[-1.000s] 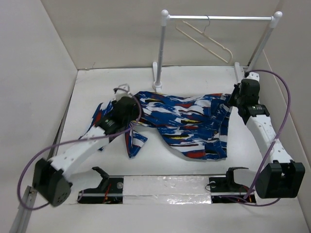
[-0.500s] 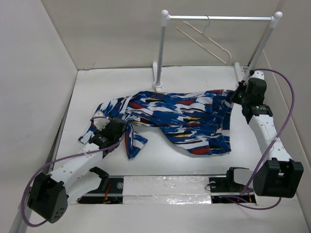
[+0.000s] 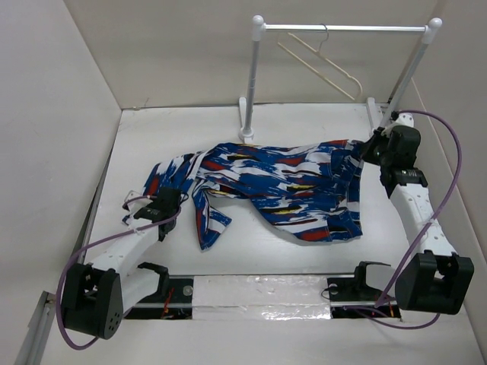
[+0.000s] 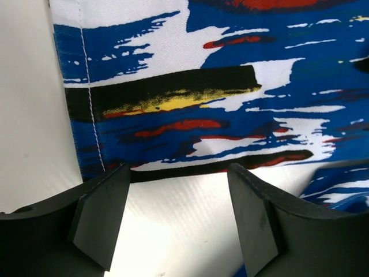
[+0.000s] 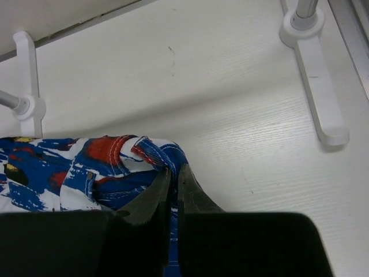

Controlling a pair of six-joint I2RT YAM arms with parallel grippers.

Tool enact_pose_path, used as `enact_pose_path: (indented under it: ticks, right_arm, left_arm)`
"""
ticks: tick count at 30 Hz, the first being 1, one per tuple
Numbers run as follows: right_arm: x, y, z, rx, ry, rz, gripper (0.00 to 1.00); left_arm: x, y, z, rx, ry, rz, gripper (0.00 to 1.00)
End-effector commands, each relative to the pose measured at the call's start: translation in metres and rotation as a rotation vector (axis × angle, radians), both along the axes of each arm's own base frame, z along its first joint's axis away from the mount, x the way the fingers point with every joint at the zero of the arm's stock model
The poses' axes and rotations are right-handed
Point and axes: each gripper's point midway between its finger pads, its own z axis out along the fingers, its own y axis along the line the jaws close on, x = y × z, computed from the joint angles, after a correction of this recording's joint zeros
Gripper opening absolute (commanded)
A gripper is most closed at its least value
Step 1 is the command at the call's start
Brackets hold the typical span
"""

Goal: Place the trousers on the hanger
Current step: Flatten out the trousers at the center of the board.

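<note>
- The trousers lay on the table.
- The left gripper had its fingers wide apart, holding nothing.
- The right gripper pinched the trousers' edge.
- The hanger hung on the rail.

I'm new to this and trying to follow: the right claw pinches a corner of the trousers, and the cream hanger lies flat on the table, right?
Not quite. The hanger hangs by its hook from the rail, as the top view shows. The right gripper does pinch the trousers.
</note>
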Motion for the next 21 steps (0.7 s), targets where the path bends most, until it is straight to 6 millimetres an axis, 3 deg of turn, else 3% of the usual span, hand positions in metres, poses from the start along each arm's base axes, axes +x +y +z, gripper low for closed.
enact_pose_path:
  ticks: [1,6,9,11,13,15,16,18,19,21]
  right_arm:
    - [0.011,0.005,0.03,0.016,-0.141,0.045,0.0]
    - [0.011,0.003,0.032,0.023,-0.15,0.056,0.0]
    - [0.013,-0.001,0.034,0.032,-0.167,0.059,0.0]
    - [0.013,-0.001,0.031,0.032,-0.162,0.058,0.0]
    - [0.014,-0.002,0.032,0.031,-0.161,0.057,0.0]
    - [0.013,-0.002,0.032,0.028,-0.158,0.051,0.0]
    - [0.012,-0.003,0.031,0.027,-0.157,0.047,0.0]
    - [0.011,-0.004,0.033,0.024,-0.162,0.041,0.0]
    - [0.011,-0.004,0.035,0.024,-0.165,0.041,0.0]
    - [0.01,-0.003,0.036,0.024,-0.168,0.044,0.0]
  left_arm:
    - [-0.011,0.001,0.004,-0.037,0.033,0.079,0.68]
    - [-0.014,-0.007,0.0,-0.078,0.068,0.077,0.69]
    - [-0.004,-0.005,-0.007,-0.051,0.081,0.095,0.65]
    - [-0.002,-0.006,-0.019,-0.039,0.128,0.098,0.53]
    - [0.012,-0.01,-0.023,-0.035,0.126,0.059,0.37]
    - [0.016,-0.007,-0.031,0.005,0.172,0.055,0.28]
    - [0.018,-0.007,-0.033,0.016,0.186,0.043,0.14]
    - [0.021,-0.01,-0.041,0.031,0.23,-0.004,0.08]
    - [0.027,-0.011,-0.039,0.028,0.228,-0.008,0.0]
    - [0.031,-0.01,-0.034,0.044,0.221,-0.012,0.0]
